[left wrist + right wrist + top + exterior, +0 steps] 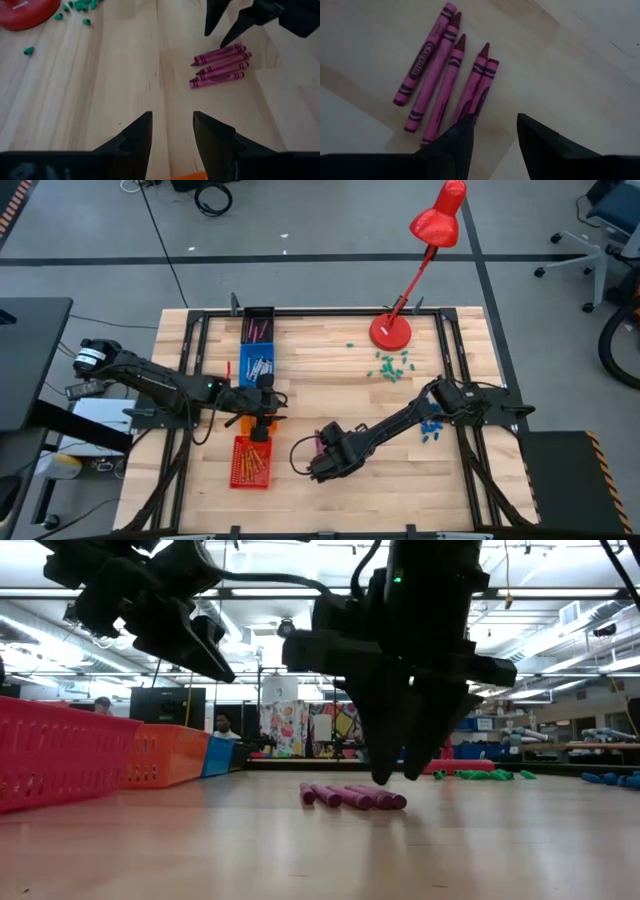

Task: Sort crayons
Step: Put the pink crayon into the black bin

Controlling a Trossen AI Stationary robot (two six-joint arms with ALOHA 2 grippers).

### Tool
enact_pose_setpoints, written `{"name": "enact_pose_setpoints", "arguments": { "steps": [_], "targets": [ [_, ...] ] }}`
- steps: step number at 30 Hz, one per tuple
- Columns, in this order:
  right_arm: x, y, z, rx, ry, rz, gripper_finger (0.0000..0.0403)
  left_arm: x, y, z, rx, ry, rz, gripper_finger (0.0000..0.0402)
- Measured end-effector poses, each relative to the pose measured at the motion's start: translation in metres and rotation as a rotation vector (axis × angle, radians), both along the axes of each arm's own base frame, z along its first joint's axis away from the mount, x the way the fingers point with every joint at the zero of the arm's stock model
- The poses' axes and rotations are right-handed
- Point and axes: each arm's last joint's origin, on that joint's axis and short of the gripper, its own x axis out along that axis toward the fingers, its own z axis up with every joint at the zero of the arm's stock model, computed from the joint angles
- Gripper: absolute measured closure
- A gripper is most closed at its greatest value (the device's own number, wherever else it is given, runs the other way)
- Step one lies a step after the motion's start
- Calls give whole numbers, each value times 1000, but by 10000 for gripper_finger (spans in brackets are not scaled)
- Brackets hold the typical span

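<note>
Several magenta-pink crayons (pixel 445 80) lie side by side on the wooden table; they also show in the high view (pixel 320 442), the low view (pixel 350 797) and the left wrist view (pixel 220 67). My right gripper (pixel 495 132) is open and empty. It hangs low over the near ends of the crayons (pixel 395 775), fingers pointing down, one fingertip (pixel 465 125) above a crayon's end. My left gripper (pixel 172 132) is open and empty, held above the orange bin (pixel 238 420) to the left of the crayons.
A row of bins stands on the table's left half: a dark one with magenta crayons (pixel 258 328), a blue one with grey crayons (pixel 257 365), the orange one, and a red one with orange crayons (pixel 250 462). A red lamp's base (pixel 390 332), green bits (pixel 390 365) and blue bits (pixel 430 430) lie to the right.
</note>
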Motion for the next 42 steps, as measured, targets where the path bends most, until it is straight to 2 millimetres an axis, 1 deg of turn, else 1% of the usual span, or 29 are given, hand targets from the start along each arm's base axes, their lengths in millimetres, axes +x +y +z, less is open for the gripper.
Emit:
{"name": "enact_pose_setpoints", "arguments": {
  "steps": [9,13,19,28,36,39,42],
  "targets": [
    [-1,0,-2,6,7,-3,248,-1,0,-1,0,16,2,246],
    [2,1,2,15,-8,7,248,-1,0,-1,1,18,2,246],
    [3,2,1,19,-16,18,248,-1,0,-2,-3,21,6,246],
    [-1,0,-10,20,-9,15,248,-1,0,-2,-10,23,11,246],
    [-3,0,-10,25,20,18,249,-2,0,-2,-10,24,12,246],
    [-3,-1,-10,58,38,14,253,-2,0,-2,-9,27,12,246],
    [-2,-3,-10,101,52,9,271,-2,0,-2,-9,28,12,246]
  ]
}}
